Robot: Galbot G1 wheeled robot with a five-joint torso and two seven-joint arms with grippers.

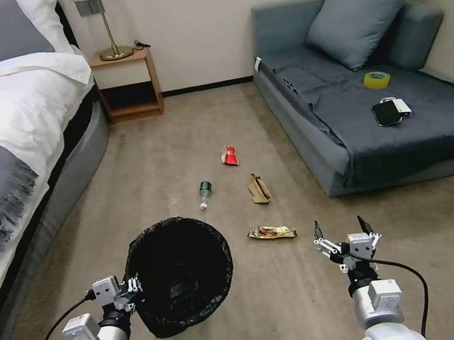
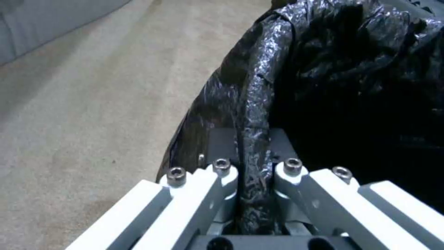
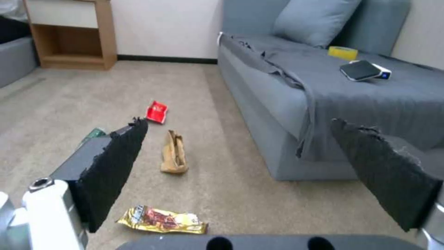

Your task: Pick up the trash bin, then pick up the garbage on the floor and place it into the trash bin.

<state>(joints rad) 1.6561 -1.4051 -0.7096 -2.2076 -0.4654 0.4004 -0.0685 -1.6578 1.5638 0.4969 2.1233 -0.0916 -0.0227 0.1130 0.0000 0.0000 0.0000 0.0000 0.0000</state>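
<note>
bed left, sofa right, garbage on floor between

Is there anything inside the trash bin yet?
The trash bin, gripped at its rim by the left gripper, shows only crinkled black liner inside. All four litter pieces lie on the floor. The dark bottom cannot be made out.

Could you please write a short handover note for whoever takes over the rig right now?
Left gripper: shut on the trash bin, pinching its bag-lined rim.
Right gripper: open, empty, poised well above the floor near the gold-red wrapper.
Garbage, all on the carpet: red snack packet, clear bottle, brown paper bag, and the wrapper.
Done: bin gripped. Left: all four pieces into the bin.
</note>
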